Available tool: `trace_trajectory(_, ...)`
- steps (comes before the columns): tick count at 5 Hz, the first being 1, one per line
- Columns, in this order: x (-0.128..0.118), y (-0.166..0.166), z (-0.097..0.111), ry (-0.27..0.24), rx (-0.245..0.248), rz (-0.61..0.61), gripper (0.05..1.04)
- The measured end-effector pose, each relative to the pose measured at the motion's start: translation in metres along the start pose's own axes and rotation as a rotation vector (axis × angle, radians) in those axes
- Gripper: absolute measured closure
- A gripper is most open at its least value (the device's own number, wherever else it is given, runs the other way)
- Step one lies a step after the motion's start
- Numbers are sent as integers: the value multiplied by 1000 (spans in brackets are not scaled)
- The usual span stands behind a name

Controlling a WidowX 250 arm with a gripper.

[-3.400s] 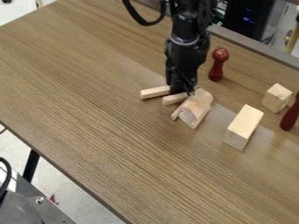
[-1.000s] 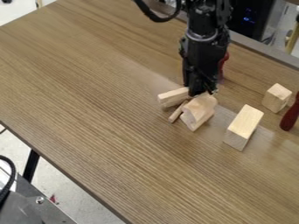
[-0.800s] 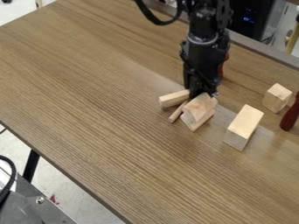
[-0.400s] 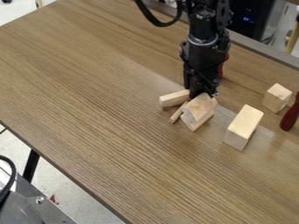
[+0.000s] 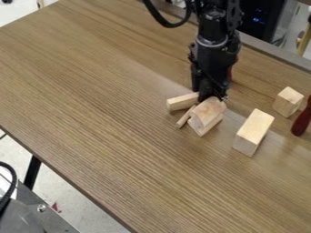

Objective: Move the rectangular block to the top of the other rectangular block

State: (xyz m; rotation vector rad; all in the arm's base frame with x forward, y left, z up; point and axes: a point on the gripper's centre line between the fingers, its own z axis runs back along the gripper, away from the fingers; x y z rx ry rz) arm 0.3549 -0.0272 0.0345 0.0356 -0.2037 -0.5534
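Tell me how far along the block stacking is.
Done: the gripper is down beside the long rectangular block. In hand: whether it holds that block, I can't tell. Left: probably confirming or finishing the stack, since no second rectangular block can be made out above or below it, then withdrawing.

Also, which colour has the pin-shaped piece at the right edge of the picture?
The pin-shaped piece is dark red, in the camera view.

On the counter [image 5: 109,136], an arched wooden piece [image 5: 208,108] lies upon a notched wooden piece [image 5: 209,127], and a thin stick [image 5: 184,117] lies close to their left. To the right there are a thick pale block [image 5: 254,132], a smaller block [image 5: 288,101] and a dark red handle-shaped piece [image 5: 300,122], cut by the view's edge. Behind the counter, a black case [image 5: 262,27] has blue lights.
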Motion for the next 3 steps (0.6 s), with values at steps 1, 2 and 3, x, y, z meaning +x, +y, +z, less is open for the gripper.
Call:
trace_trajectory(1, 1, 0, 2, 4, -9, 5, 376)
trace_trajectory(2, -3, 1, 7, 23, -18, 21, 113)
trace_trajectory(3, -4, 8, 36, -10, -16, 60, 84)
